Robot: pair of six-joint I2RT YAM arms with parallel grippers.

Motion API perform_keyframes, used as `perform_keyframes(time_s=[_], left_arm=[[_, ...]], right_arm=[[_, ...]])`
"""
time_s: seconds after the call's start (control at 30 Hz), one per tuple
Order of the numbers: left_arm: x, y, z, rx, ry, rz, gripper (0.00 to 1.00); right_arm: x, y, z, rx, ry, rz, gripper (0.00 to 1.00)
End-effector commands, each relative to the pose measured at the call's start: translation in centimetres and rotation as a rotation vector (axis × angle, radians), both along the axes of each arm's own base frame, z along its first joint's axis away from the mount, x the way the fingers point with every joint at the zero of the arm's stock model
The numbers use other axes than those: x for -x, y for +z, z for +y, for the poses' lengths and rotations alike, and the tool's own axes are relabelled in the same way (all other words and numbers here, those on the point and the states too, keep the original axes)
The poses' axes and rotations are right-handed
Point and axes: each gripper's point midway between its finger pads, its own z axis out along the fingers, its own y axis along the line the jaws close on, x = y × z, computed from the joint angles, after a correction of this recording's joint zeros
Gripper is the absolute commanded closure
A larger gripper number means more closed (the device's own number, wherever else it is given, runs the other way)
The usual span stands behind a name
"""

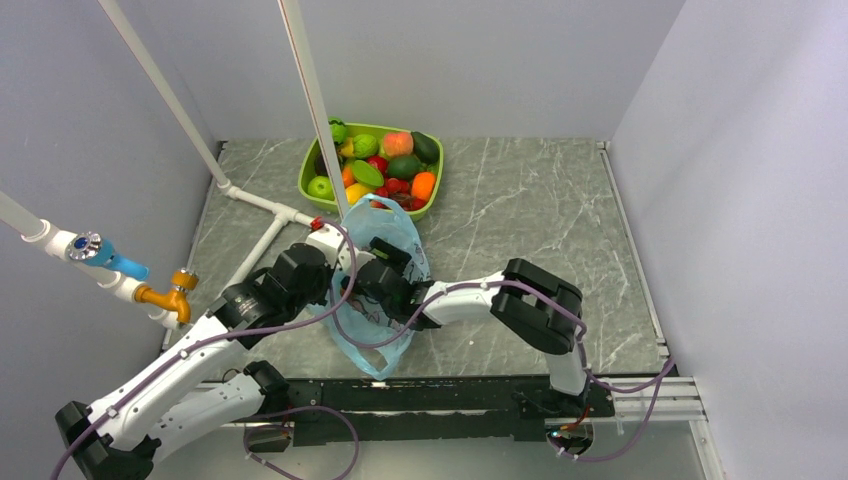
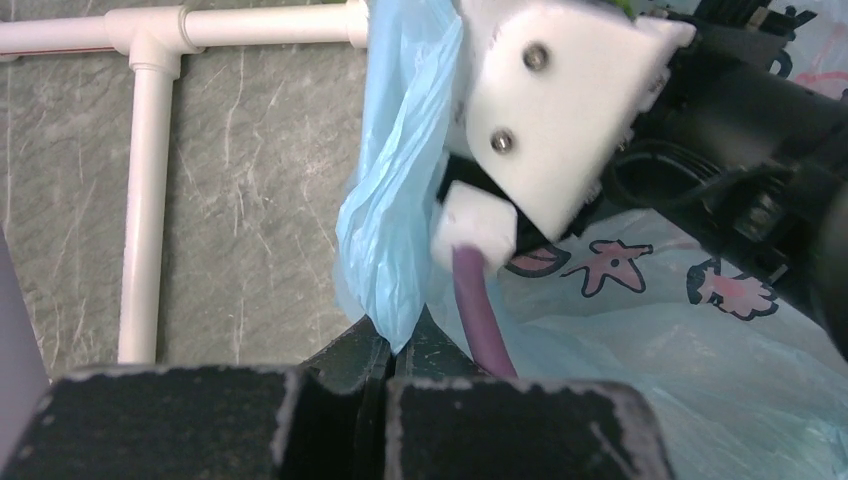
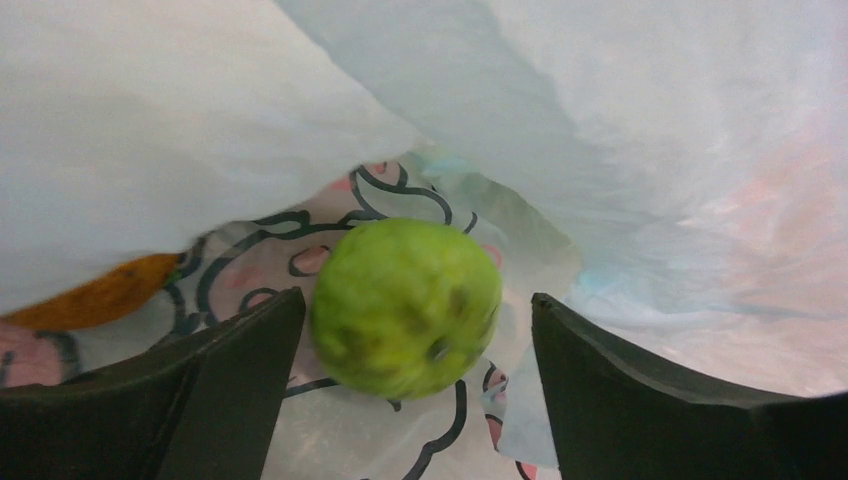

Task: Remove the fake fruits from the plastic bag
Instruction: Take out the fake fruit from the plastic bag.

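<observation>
The light blue plastic bag point(image 1: 392, 335) lies near the front middle of the table. My left gripper point(image 1: 338, 272) is shut on a bunched fold of the bag's edge point(image 2: 392, 300) and holds it up. My right gripper point(image 3: 415, 305) is open inside the bag, with a round green fake fruit point(image 3: 405, 305) between its fingers. The left finger point(image 3: 235, 360) is close beside the fruit and the right finger point(image 3: 620, 380) is apart from it. A brown-orange fruit point(image 3: 100, 295) shows at the left, half under bag film. In the top view the right gripper's fingers are hidden inside the bag.
A lime-green tray point(image 1: 308, 172) with several toy fruits stands at the back, just beyond the bag. White pipes point(image 1: 262, 202) run along the table's left side, with a slanted pole point(image 1: 312, 100) over the tray. A blue and orange tap point(image 1: 130, 272) sticks out at the left.
</observation>
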Motion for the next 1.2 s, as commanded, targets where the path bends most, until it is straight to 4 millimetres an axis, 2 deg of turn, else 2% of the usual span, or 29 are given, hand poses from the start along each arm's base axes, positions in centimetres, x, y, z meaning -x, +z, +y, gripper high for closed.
perform_keyframes(time_s=[0.0, 0.17, 0.33, 0.5, 0.73, 0.97, 1.17], left_arm=[[0.2, 0.1, -1.5, 0.041, -0.051, 0.019, 1.0], [0.2, -0.1, -1.6, 0.034, -0.051, 0.025, 1.0], [0.1, -0.1, -1.6, 0.031, -0.049, 0.026, 1.0], [0.1, -0.3, -1.7, 0.025, -0.054, 0.035, 1.0], [0.1, -0.3, -1.6, 0.025, -0.052, 0.032, 1.0], [0.1, -0.2, -1.6, 0.028, -0.051, 0.029, 1.0], [0.2, 0.0, -1.6, 0.035, -0.053, 0.024, 1.0]], right_arm=[[-2.7, 0.9, 1.0, -0.079, -0.039, -0.022, 0.09], [-3.5, -1.3, 1.0, -0.118, -0.045, 0.05, 0.09], [-3.6, -1.6, 0.7, -0.135, -0.059, 0.083, 0.21], [-2.9, -1.2, 0.5, -0.161, -0.045, 0.109, 0.4], [-1.9, 1.7, 1.3, -0.262, -0.023, 0.14, 0.68], [0.2, 5.3, 1.7, -0.422, 0.035, 0.197, 0.85], [3.8, 5.2, 2.5, -0.558, 0.113, 0.363, 0.96]])
